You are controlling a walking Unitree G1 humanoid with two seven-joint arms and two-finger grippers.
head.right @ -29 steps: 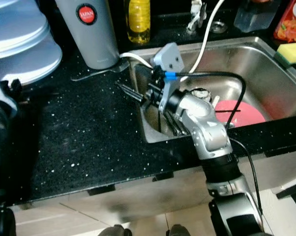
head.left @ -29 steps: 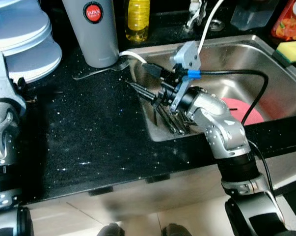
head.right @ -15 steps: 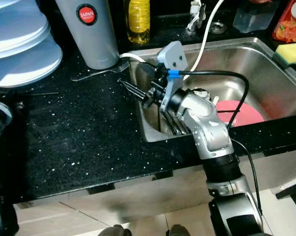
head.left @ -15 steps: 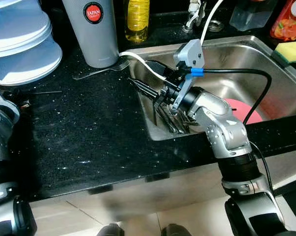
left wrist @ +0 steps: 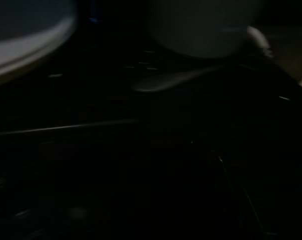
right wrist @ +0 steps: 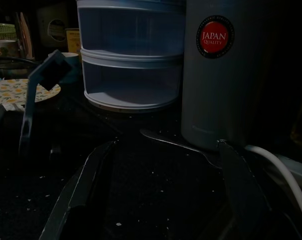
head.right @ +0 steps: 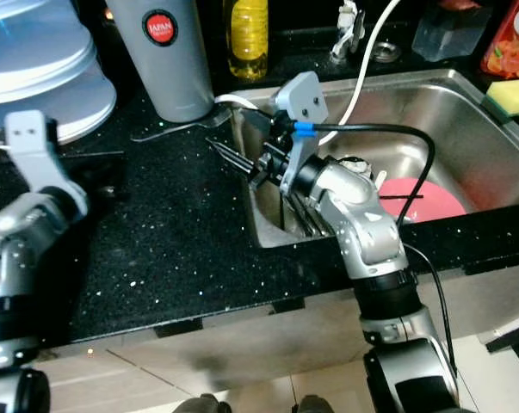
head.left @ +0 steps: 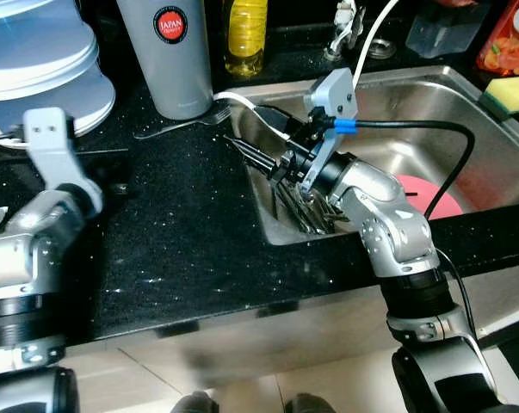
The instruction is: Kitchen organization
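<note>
Landmark: the steel sink (head.left: 466, 95); our right gripper (head.left: 261, 146) sits at the sink's left rim, fingers spread with nothing between them, tips pointing out over the black counter (head.left: 182, 232) toward the grey canister (head.left: 173, 56); right wrist view confirms both fingers (right wrist: 85, 185) apart, empty; a fork (head.left: 177, 125) lies on the counter just left of the sink, its head at the canister's base, untouched; a white cable (head.right: 362, 52) drops over the sink's back rim; cutlery (head.left: 306, 211) is bunched in the sink's near-left corner below our right wrist; a pink plate (head.right: 418, 200) lies flat in the sink basin; a yellow sponge (head.left: 510, 88) rests on the sink's right rim; a yellow bottle (head.left: 242, 34) stands behind the sink's left corner; stacked blue-white containers (head.left: 44, 60) are well left of the sink; our left gripper (head.left: 113, 185) hovers over the counter there, too dark, cannot tell its fingers.
</note>
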